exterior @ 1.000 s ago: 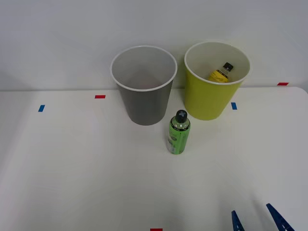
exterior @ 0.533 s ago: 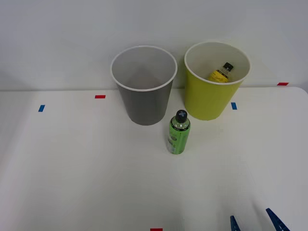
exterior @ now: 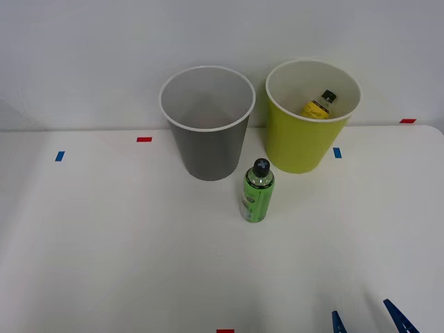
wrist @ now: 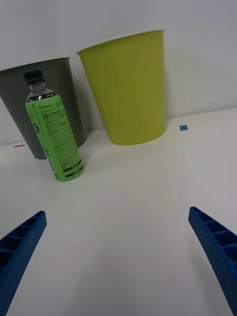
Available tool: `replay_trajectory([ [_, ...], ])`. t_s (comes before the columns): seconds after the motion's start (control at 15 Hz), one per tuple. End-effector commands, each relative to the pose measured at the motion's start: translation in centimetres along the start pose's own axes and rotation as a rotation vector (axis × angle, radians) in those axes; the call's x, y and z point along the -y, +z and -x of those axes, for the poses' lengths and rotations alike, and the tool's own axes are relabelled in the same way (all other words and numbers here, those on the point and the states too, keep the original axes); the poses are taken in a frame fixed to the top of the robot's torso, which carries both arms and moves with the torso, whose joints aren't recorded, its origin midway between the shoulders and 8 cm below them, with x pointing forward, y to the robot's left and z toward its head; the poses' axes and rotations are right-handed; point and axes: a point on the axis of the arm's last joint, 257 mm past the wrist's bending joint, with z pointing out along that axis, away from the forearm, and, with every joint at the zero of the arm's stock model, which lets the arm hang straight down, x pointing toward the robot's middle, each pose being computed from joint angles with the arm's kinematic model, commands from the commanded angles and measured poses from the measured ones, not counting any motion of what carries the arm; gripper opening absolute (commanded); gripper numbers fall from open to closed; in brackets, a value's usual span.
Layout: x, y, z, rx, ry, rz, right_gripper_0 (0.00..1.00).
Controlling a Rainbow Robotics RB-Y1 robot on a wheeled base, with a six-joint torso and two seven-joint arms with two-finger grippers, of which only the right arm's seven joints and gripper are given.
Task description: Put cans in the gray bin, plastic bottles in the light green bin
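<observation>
Since a second ago the right hand [exterior: 369,322] has slipped lower at the near right edge of the front view, so less of its blue ribbed fingers [exterior: 397,316] shows, while everything on the table has stayed put. That hand is empty, its two fingers spread wide with bare table between them, as the wrist view shows, and it sits well apart from the bottle, which suggests it is drawn back to line up a reach, not yet committed to one.

Out from the hand, toward the far side, the small plastic bottle with a bright green wrap and black cap [exterior: 257,191] stands upright on the white table [exterior: 104,243], just in front of the gap between the two bins. It is the one thing left standing loose, and standing upright leaves its sides free for the open fingers to close around.

Beyond it to the left is the round tapered gray plastic bin with a white rim [exterior: 208,142]; what lies inside I cannot tell. To the right stands the round tapered yellow-green plastic bin [exterior: 302,142], already holding the small bottle with a yellow label and black cap [exterior: 318,105], leaning against its far wall. The green bottle likely belongs there too.
</observation>
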Motion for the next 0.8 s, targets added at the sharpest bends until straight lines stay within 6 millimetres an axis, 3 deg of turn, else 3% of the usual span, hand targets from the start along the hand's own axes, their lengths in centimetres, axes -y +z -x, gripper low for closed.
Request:
replay_trajectory([
  [0.07,0.01,0.01,0.01,0.000,0.000,0.000,1.00],
  [0.8,0.01,0.01,0.01,0.000,0.000,0.000,1.00],
])
